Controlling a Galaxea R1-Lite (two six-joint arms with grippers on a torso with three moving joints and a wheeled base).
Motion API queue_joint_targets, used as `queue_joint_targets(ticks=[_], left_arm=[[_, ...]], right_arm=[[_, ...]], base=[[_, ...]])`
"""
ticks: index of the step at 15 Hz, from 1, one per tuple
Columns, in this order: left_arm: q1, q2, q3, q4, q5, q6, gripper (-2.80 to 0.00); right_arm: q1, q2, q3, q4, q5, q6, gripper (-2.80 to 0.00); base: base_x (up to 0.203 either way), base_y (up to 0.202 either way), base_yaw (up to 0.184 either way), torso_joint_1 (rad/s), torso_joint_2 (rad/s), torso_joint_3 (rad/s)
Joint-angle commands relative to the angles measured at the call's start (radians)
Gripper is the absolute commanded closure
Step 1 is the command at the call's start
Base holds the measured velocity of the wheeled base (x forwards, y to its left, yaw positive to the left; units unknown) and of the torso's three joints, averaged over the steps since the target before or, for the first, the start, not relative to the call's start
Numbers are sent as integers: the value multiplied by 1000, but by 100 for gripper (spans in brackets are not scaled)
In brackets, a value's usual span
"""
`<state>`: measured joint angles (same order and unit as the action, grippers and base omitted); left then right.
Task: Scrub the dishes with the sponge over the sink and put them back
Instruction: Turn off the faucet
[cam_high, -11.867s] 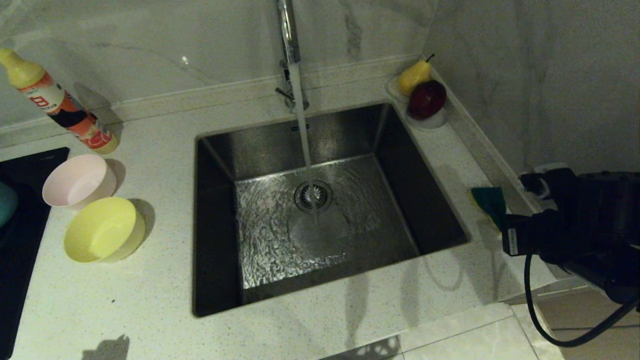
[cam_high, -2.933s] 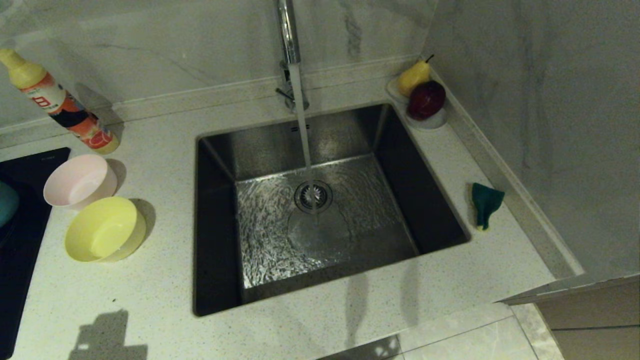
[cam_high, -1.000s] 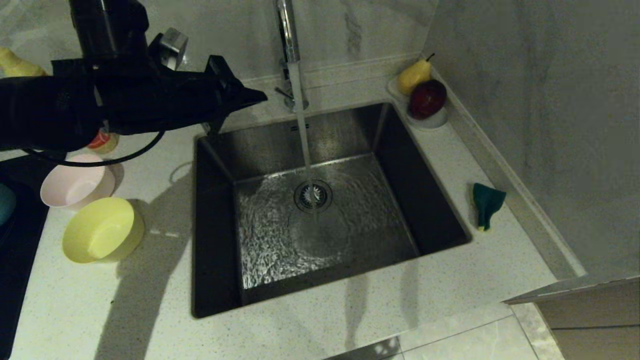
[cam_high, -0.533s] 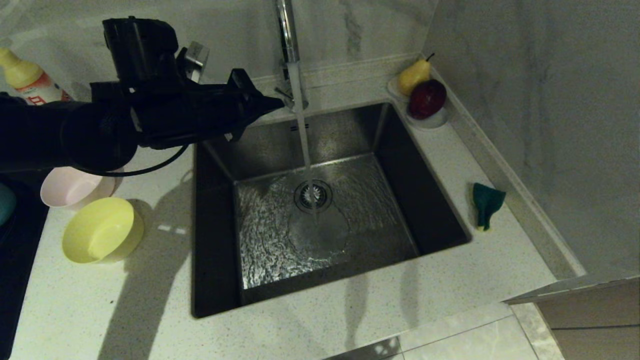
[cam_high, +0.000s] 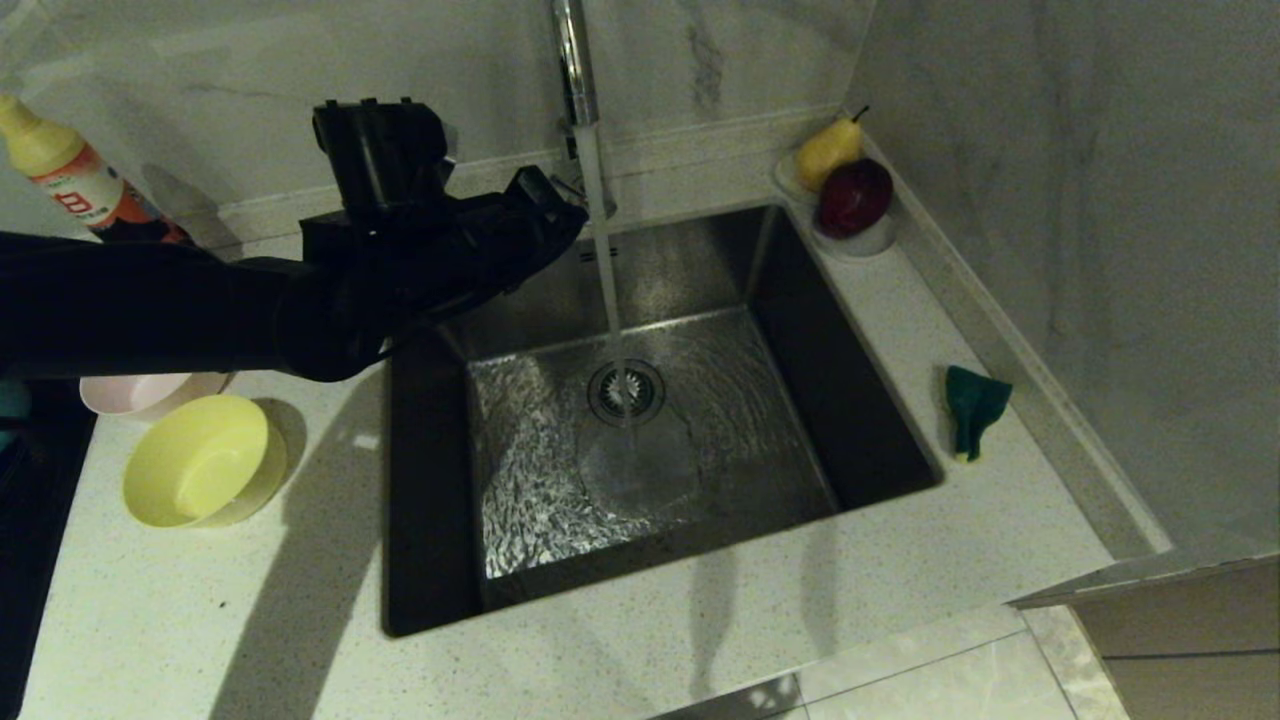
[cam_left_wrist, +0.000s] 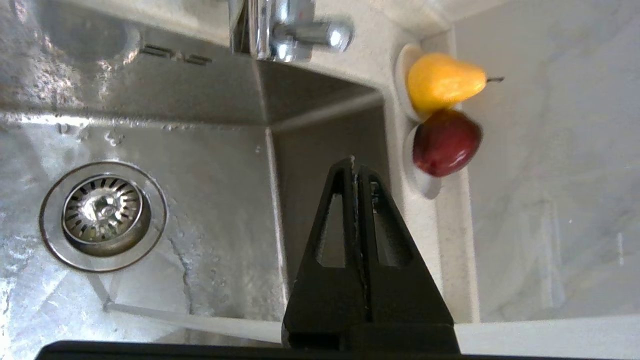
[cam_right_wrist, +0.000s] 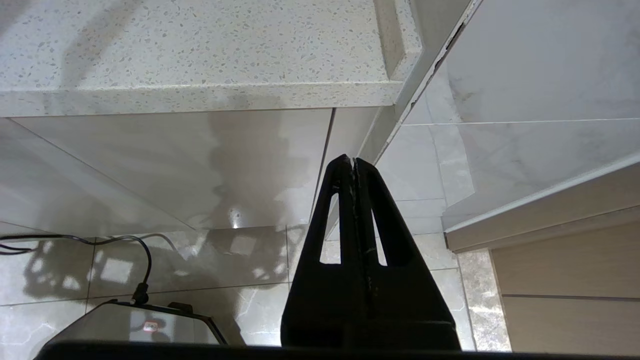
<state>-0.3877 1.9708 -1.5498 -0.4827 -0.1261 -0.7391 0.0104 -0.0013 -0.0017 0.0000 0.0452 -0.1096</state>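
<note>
R gripper (cam_right_wrist: 354, 162) parked below counter edge, fingers clenched, empty | yellow bowl (cam_high: 196, 473) + pink bowl (cam_high: 140, 392) counter L edge | sponge (cam_high: 974, 404) counter R edge | L gripper (cam_high: 572, 212) over sink (cam_high: 430, 480) far-L corner nr tap (cam_high: 572, 60), fingers clenched, empty | tip: unclench before descending on a rim, approach slow

Brushed steel sink (cam_high: 700, 290), wet and rippled; glossy chrome tap (cam_high: 572, 60); speckled matt stone counter (cam_high: 250, 600); smooth plastic yellow bowl (cam_high: 200, 460).
</note>
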Motion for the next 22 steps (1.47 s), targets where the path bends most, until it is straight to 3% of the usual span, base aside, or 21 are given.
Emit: queue_joint_targets(ticks=[1, 4, 8, 18, 22], left_arm=[[0, 25, 13, -42, 7, 0, 0], [4, 54, 21, -149, 48, -4, 0], [20, 76, 25, -282, 48, -15, 0], [85, 118, -35, -287, 40, -40, 0], [85, 70, 12, -285, 28, -61, 0]], right_arm=[[0, -3, 0, 0, 1, -1, 0], [0, -3, 0, 0, 1, -1, 0], [0, -3, 0, 0, 1, -1, 0], [0, -3, 0, 0, 1, -1, 0], [0, -3, 0, 0, 1, -1, 0]], base=[[0, 0, 0, 0, 0, 0], [0, 0, 0, 0, 0, 0], [0, 0, 0, 0, 0, 0], [0, 0, 0, 0, 0, 0], [0, 0, 0, 0, 0, 0]])
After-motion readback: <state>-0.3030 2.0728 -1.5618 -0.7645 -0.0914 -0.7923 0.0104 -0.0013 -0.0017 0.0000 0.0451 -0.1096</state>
